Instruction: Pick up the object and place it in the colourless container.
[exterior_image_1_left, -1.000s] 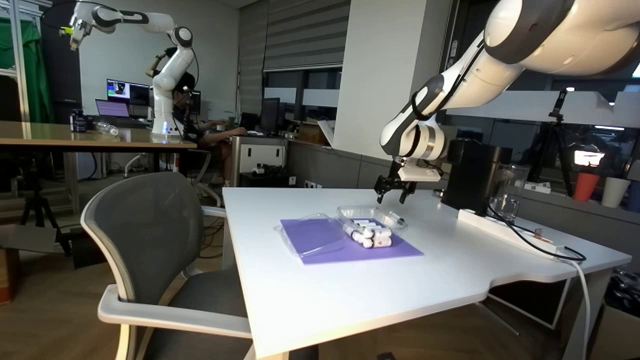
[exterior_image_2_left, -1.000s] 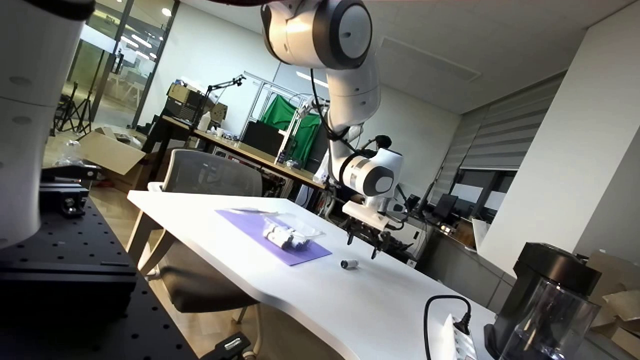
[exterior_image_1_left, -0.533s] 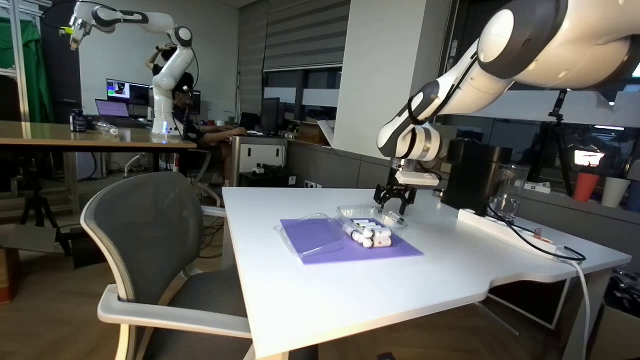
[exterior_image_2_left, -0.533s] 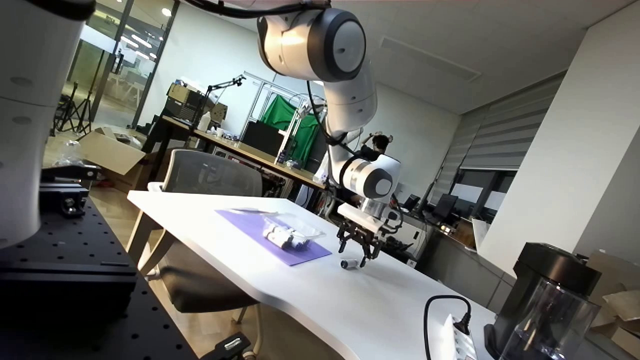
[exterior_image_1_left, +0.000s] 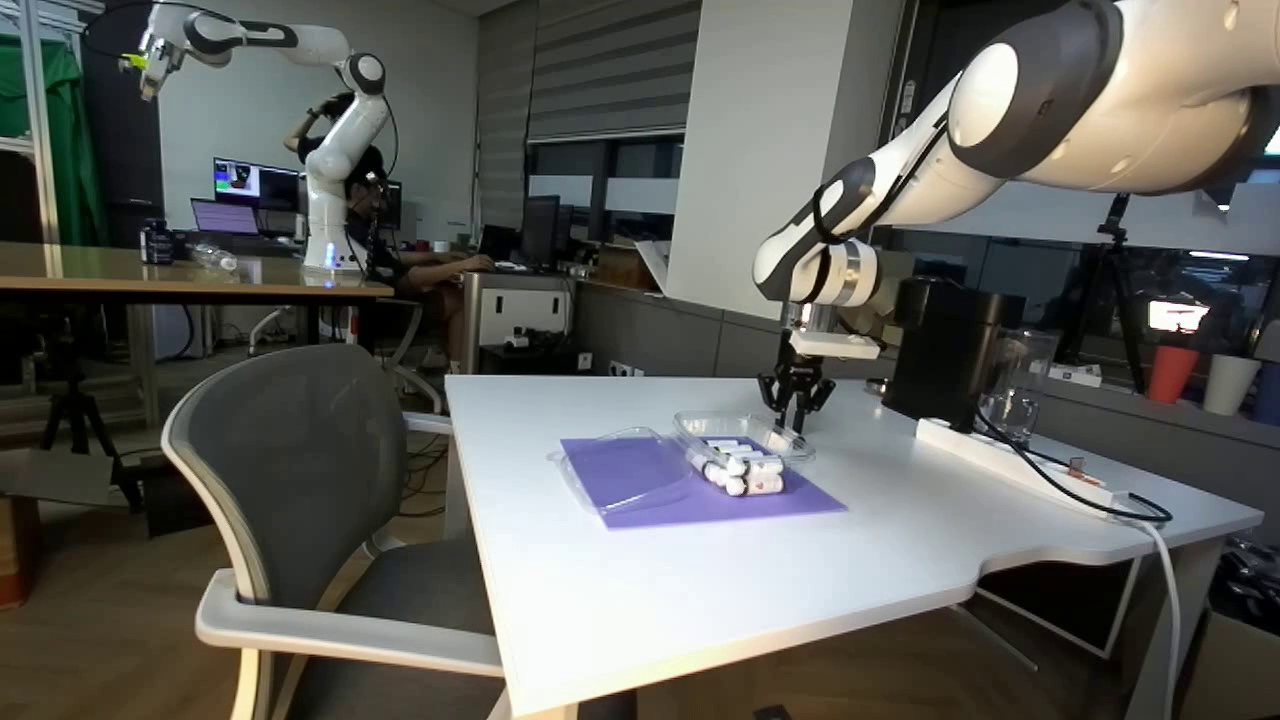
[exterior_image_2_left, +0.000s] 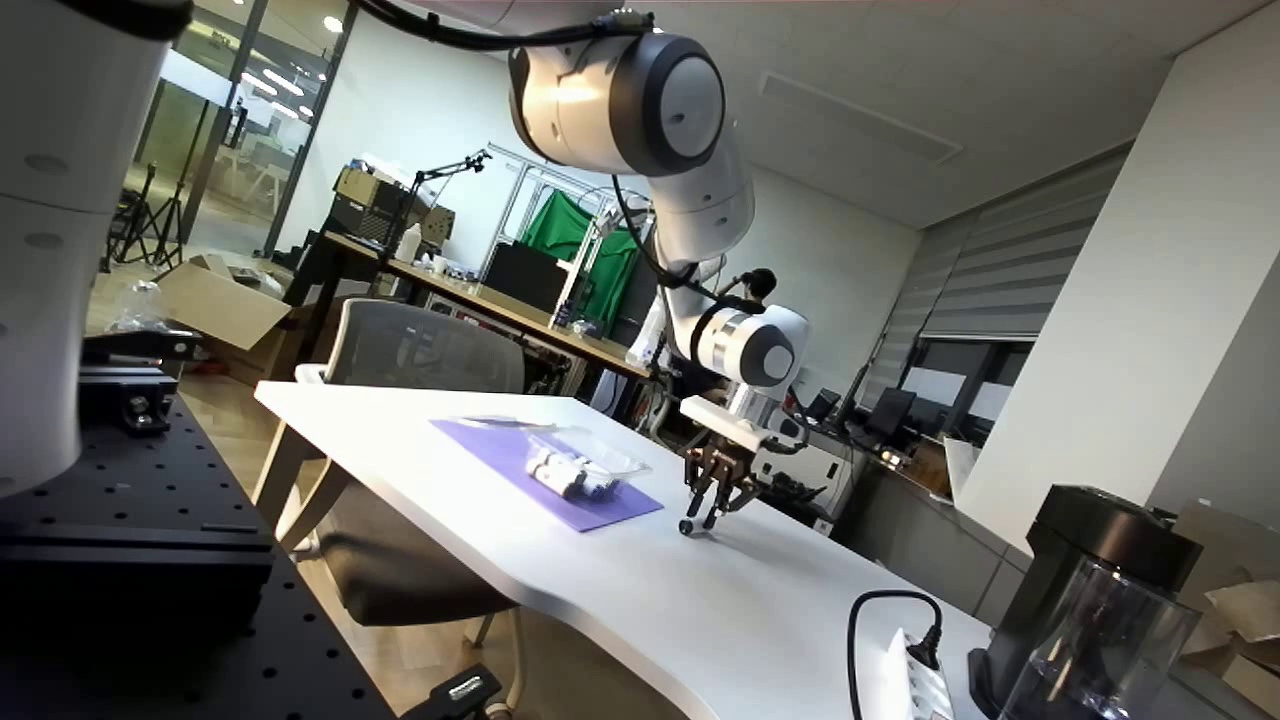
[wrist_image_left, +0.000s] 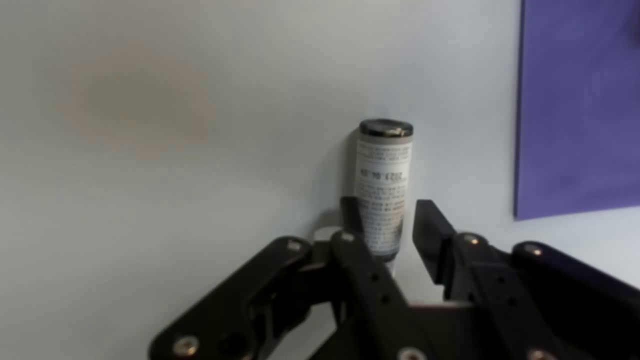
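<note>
Moved since the earlier frames: the gripper (exterior_image_1_left: 790, 426), lowered to the white table (exterior_image_1_left: 620, 590) and brought astride the loose bottle (wrist_image_left: 383, 170); its fingers (wrist_image_left: 432, 235), wide apart before, had drawn close together. The bottle itself showed no clear shift.

Clear lid-like piece (exterior_image_1_left: 625, 472): lay left of the gripper in both exterior views, well apart from it, partly over the outer end of the purple mat (exterior_image_1_left: 700, 510).

Purple mat: lay flat on the table, left of the gripper in those views and near it.

Colourless container (exterior_image_1_left: 715, 425): stood at least partly on the mat, left of the gripper and near; several white bottles (exterior_image_1_left: 755, 484) appeared to lie in it. Judged to be the destination.

Loose bottle, white-labelled, dark at its free end: judged the task's object. It lay on its side on the table, between the fingers, the dark end projecting past them.

Gripper: narrowed about the bottle. In the wrist view one fingertip overlapped its flank, while a strip of table showed between it and the opposite finger; whether the bottle was firmly grasped could not be made out.

Black appliance (exterior_image_1_left: 945, 345) and power strip (exterior_image_1_left: 1020, 465): stood right of the gripper in both exterior views, well apart.

Bearing on the task: the approach looked complete and the grasp nearly made; lift and transfer remained outstanding. So round a body seemed likely to roll if one finger pressed first.
</note>
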